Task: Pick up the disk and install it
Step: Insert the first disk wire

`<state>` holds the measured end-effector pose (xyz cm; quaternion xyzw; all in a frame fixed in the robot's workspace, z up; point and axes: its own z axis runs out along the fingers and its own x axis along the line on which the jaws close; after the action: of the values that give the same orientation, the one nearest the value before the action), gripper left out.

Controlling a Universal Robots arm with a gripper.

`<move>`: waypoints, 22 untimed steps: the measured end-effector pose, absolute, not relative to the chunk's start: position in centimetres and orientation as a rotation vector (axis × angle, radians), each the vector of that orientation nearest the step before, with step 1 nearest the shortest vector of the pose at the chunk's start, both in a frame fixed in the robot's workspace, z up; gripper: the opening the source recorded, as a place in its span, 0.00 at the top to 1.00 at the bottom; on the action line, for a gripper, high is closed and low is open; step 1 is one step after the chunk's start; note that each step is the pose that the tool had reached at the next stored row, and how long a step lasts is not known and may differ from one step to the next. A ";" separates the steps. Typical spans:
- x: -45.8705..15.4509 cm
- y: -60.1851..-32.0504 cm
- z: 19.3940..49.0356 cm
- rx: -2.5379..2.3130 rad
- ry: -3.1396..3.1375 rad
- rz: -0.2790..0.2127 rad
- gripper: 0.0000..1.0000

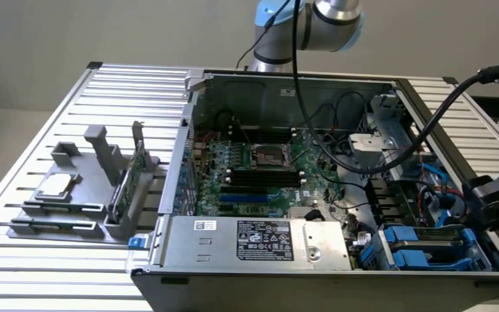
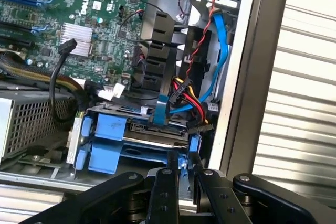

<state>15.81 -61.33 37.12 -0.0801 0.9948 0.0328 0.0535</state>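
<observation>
The disk [image 2: 152, 136], silver-grey in a blue carrier, stands on edge in the drive bay at the open computer case's front corner, on the exterior view's right [image 1: 429, 240]. Blue and coloured cables hang just beyond it. My gripper [image 2: 182, 162] sits at the disk's near edge, its two black fingers close together with a strip of the blue carrier between them. In the exterior view my gripper [image 1: 482, 214] hangs just above the bay's outer side, over the case wall.
The case [image 1: 189, 130] lies open on a slatted metal table [image 1: 41, 273]. Inside are the motherboard [image 1: 258, 169] and power supply [image 1: 258, 240]. A grey holder [image 1: 67, 201] on the exterior view's left carries a square chip and a green card. A thick black cable [image 1: 423, 136] crosses the case.
</observation>
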 end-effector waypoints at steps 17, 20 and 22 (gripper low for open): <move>15.8 -61.3 36.6 0.124 3.020 0.161 0.77; 15.8 -61.3 36.6 0.180 3.014 0.184 0.77; 15.8 -61.3 36.6 0.218 3.010 0.198 0.77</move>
<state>15.81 -61.33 36.56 0.0719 0.9936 0.0653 0.0585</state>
